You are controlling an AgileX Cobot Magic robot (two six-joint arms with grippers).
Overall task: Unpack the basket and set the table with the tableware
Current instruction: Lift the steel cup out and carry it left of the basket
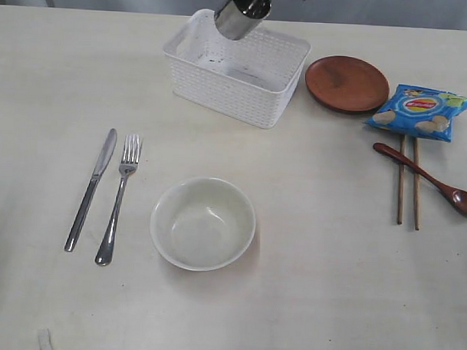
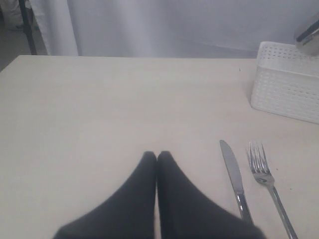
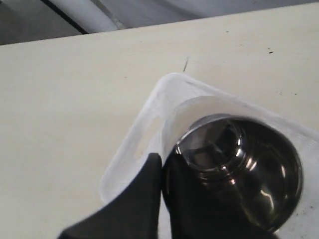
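- The steel cup point(image 1: 240, 18) is held tilted in the air above the far side of the basket point(image 1: 221, 86), clear of its rim.
- The right gripper point(image 3: 162, 162) is clamped on the cup's rim; the pinch is seen in the right wrist view.
- The left gripper point(image 2: 157, 155) is closed on nothing, high over the bare table point(image 1: 329, 301), near the knife point(image 1: 91, 189) and fork point(image 1: 119, 198).
- Already laid out: bowl point(image 1: 203, 222), plate point(image 1: 346, 83), chopsticks point(image 1: 408, 181) and spoon point(image 1: 429, 178). The basket looks emptied.
- Step judged: the cup is to be carried out and set down.
- The cup should be kept high until the basket wall is passed.
- It should be turned upright before being lowered.
- A bare spot between bowl and basket is suggested, with the bowl's rim not touched.
- A thin rim pinch on smooth steel may slip, so a slow move is advised, with release only once the base is flat.
- Writing: a red-and-yellow logo is seen on the blue chip bag point(image 1: 420, 111), too small to be read. No other labels are seen.
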